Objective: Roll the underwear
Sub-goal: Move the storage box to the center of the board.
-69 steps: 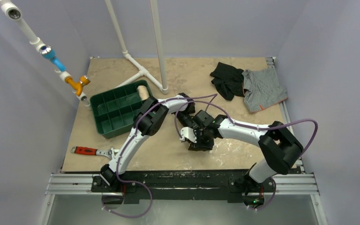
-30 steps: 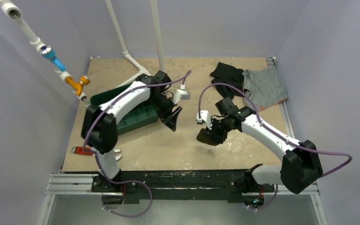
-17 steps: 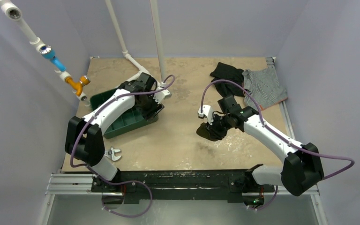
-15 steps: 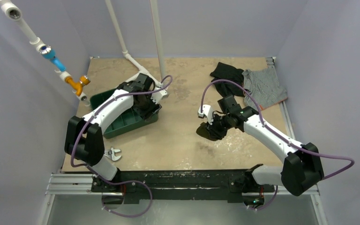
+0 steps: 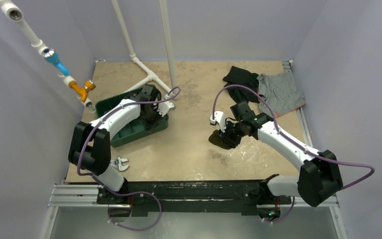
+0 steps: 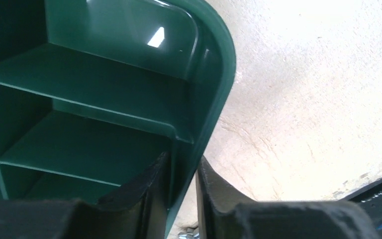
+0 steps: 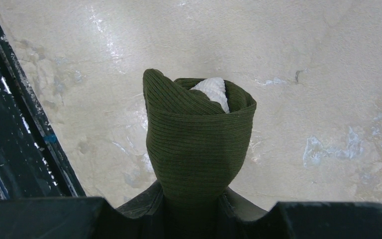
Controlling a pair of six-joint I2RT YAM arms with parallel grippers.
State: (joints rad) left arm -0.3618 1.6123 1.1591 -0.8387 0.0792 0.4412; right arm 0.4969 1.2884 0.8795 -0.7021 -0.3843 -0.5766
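Underwear [image 7: 199, 144], rolled tight with its cream waistband [image 7: 211, 89] tucked inside, stands clenched in the right gripper [image 7: 191, 195] over the table [image 7: 303, 74], seemingly so it cannot unroll, while the left gripper [image 6: 181, 172] pinches the wall of the green tray [image 6: 219, 64], probably to move it.

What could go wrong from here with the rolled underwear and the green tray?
The underwear roll is pinched at only one end by the right fingers, and the pale waistband shows at the free end, so it may unroll or slip when moved. The left fingers clamp the green tray wall near a corner; pulling there may tilt or skew it on the table.
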